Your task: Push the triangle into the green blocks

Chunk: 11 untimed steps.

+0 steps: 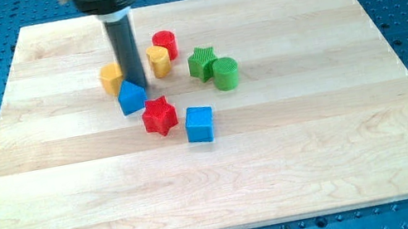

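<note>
A blue triangle block [130, 98] lies left of the board's middle. My tip [137, 86] stands at its upper right edge, touching or nearly touching it. A green star [201, 62] and a green cylinder [225, 73] sit together to the view's right of the triangle, about a hand's width away. A red star [159, 116] lies just below right of the triangle.
A yellow block [111, 79] sits left of the rod, another yellow block [158, 60] and a red cylinder [165, 44] right of it. A blue cube [200, 124] lies beside the red star. The wooden board [340, 124] rests on a blue perforated table.
</note>
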Available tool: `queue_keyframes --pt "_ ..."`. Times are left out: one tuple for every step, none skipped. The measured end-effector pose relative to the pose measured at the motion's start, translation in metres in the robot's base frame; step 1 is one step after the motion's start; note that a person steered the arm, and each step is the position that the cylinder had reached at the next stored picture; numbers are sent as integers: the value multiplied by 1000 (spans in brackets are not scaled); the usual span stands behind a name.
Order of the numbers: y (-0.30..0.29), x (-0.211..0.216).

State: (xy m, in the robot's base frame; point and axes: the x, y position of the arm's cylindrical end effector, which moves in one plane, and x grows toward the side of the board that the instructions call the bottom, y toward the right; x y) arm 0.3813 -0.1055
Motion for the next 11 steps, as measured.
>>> queue_keyframes --pt "-39 19" --pt "-25 51" --pt "22 41" --pt "-17 40" --pt "47 32" --pt "62 53" --pt "-7 49" --pt "21 9" --pt "100 5" --pt "75 10" --pt "54 66"
